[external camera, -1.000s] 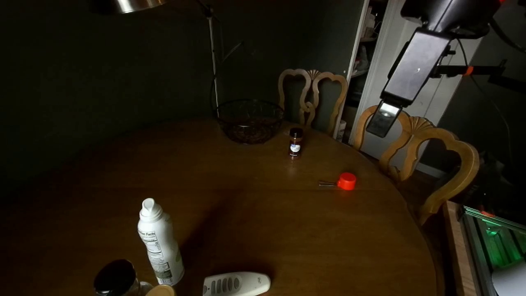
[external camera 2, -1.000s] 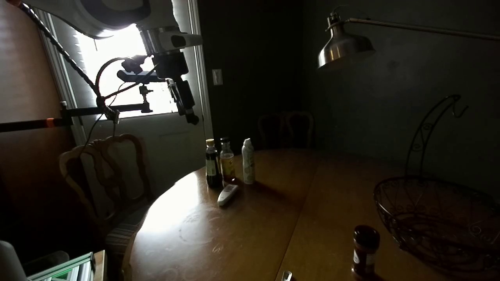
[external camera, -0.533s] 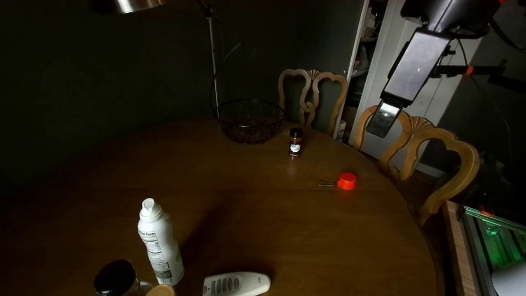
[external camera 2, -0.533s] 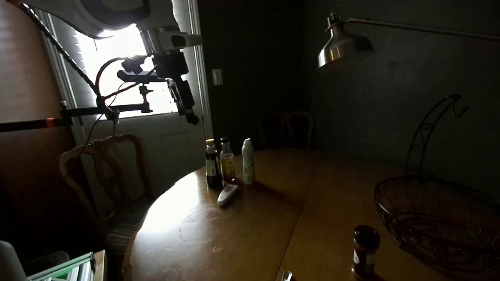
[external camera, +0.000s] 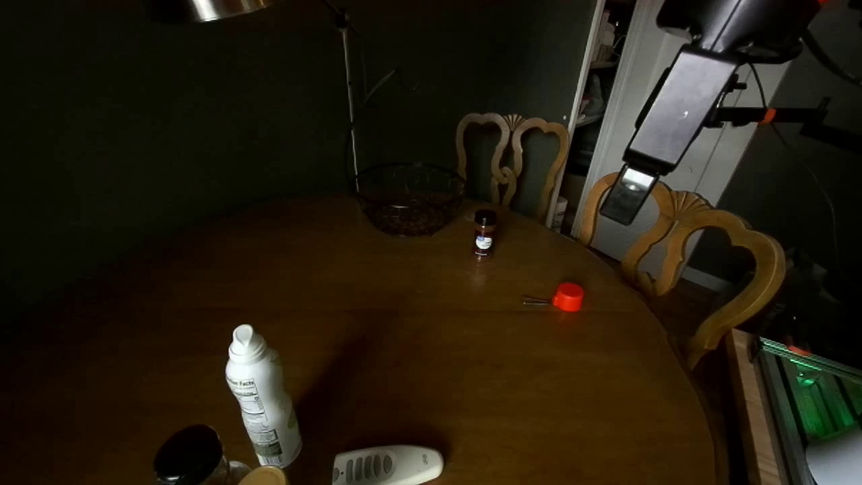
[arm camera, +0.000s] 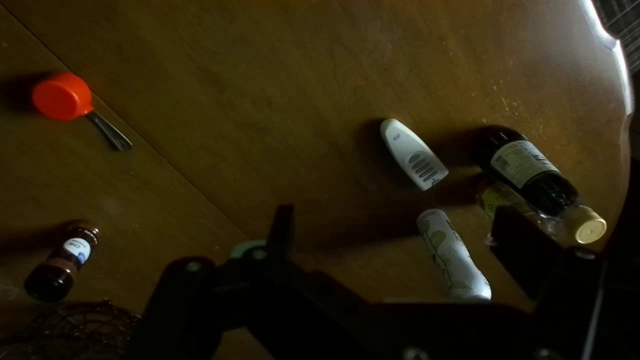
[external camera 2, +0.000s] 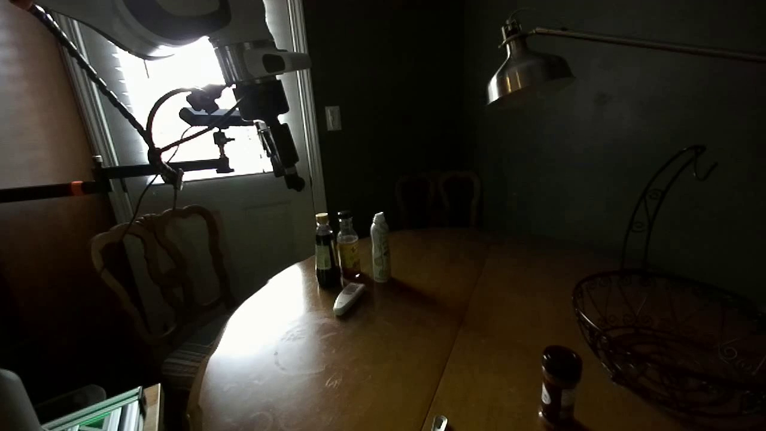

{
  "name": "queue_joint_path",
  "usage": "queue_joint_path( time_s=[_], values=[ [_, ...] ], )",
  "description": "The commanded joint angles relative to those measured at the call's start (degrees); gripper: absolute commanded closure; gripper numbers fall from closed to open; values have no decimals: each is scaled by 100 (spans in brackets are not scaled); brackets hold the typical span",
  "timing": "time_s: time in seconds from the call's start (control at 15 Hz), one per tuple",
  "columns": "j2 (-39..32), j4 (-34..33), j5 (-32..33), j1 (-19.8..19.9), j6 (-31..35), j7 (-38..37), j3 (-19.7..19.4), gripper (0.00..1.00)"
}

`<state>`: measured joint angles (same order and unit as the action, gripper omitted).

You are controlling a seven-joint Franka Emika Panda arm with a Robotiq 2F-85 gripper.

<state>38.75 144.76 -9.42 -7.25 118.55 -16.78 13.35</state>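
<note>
Wrist view: looking down past the gripper (arm camera: 395,210), with jaws spread wide and holding nothing. Hanging well higher than the wooden table (external camera 2: 371,359), apart from everything on it. Showing far below, through the gap of jaws, the white spray can (arm camera: 452,255), standing upright near the white remote-like device (arm camera: 412,154), the dark bottle (arm camera: 525,167) and the yellow-labelled bottle (arm camera: 492,196). Farther off, showing also the red measuring cup (arm camera: 62,96), the spice jar (arm camera: 62,262) and the wire basket (external camera: 404,221).

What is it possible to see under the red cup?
The red cup sits bottom-up on the table, whose wood shows around it. What, if anything, it covers cannot be seen.
</note>
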Motion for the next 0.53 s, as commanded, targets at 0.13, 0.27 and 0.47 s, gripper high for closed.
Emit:
queue_joint_path(
  time_s=[0.13,0.27,0.47],
  values=[
    [-222,422,191,38,251,915,-453,0],
    [-380,692,458,187,605,1258,-606,0],
    [-724,1130,984,436,1412,1764,-877,0]
  ],
)
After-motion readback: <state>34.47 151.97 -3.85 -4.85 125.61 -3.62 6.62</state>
